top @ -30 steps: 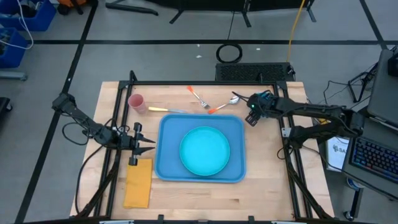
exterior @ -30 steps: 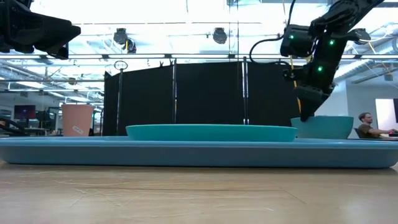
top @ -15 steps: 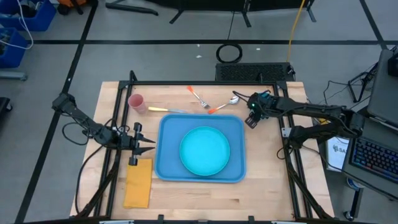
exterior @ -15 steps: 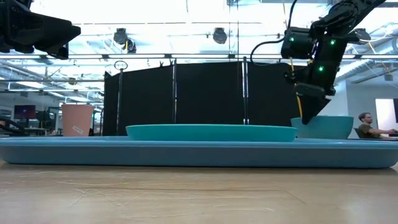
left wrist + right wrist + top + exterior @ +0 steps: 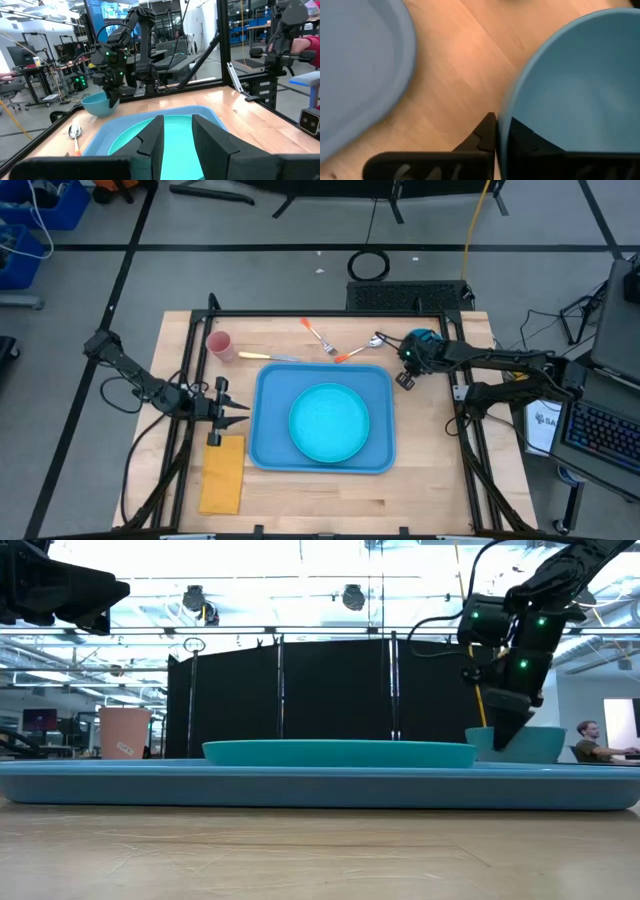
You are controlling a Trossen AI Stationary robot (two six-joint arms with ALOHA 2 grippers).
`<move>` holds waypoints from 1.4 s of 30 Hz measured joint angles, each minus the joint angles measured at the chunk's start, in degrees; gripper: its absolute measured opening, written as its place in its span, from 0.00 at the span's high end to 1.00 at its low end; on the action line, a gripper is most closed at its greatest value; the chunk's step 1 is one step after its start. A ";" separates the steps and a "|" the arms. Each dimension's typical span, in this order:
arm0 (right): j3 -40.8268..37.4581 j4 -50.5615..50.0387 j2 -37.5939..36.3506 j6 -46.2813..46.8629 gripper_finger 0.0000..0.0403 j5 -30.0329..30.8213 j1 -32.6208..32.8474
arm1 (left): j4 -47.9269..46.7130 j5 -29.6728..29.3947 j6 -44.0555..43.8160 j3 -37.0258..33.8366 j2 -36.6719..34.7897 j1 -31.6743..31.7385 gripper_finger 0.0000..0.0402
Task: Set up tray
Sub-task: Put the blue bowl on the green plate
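Note:
The light-blue tray lies mid-table with a round teal plate on it. A blue bowl stands on the wood past the tray's far right corner, also seen in the left wrist view. My right gripper is shut on the bowl's rim, slanting down from above. My left gripper hovers open and level off the tray's left edge, above the far end of a yellow napkin, touching nothing. My right gripper pinches the bowl's rim on the side facing the tray, one finger inside the bowl and one outside. The fingers slant steeply down from above. The bowl sits upright; the tray's rim hides its base in the low view.
Beyond the tray's far edge lie a pink cup, a knife, an orange-handled fork and a spoon. Black frame posts stand along the table's left, right and far sides. Bare wood shows near the front edge.
My right gripper has shut on the bowl's rim and sunk a little toward it, tipping slightly. The bowl stays where it was. The left arm has kept still.

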 joint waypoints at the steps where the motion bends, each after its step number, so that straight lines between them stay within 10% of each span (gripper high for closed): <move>1: 0.00 0.44 0.00 -0.23 0.99 -0.06 0.19 | 0.00 0.00 0.00 0.00 0.00 0.00 0.74; 19: 0.00 13.11 -2.65 -4.29 1.00 7.97 17.62 | -0.31 -0.02 0.00 0.00 -0.02 0.00 0.74; 42: 3.89 31.12 -0.36 -4.27 1.00 -4.41 41.87 | -1.11 -0.03 0.43 0.00 -0.01 0.00 0.74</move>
